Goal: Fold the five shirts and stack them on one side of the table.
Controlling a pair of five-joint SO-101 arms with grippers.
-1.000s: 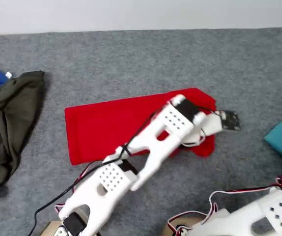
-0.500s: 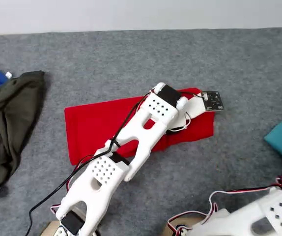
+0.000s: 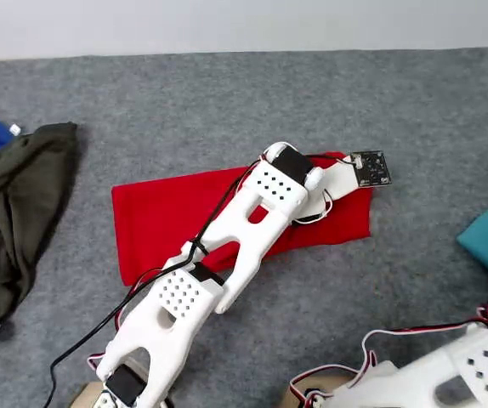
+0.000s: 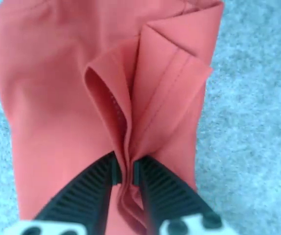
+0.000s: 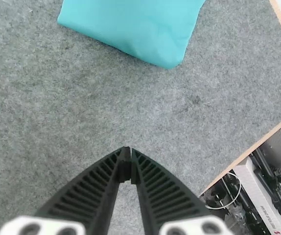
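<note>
Shirt, red, lies half-folded mid-table; judge it soft, light and limp. Your left gripper is clamped on a bunched fold at its end. Grip through doubled hems; single layers may slip. Right gripper is closed, empty, over mat.

The left arm and right arm are white shells with hole grids (black motors between); ribbed black fingers, a dark circuit board beside the jaws.
</note>
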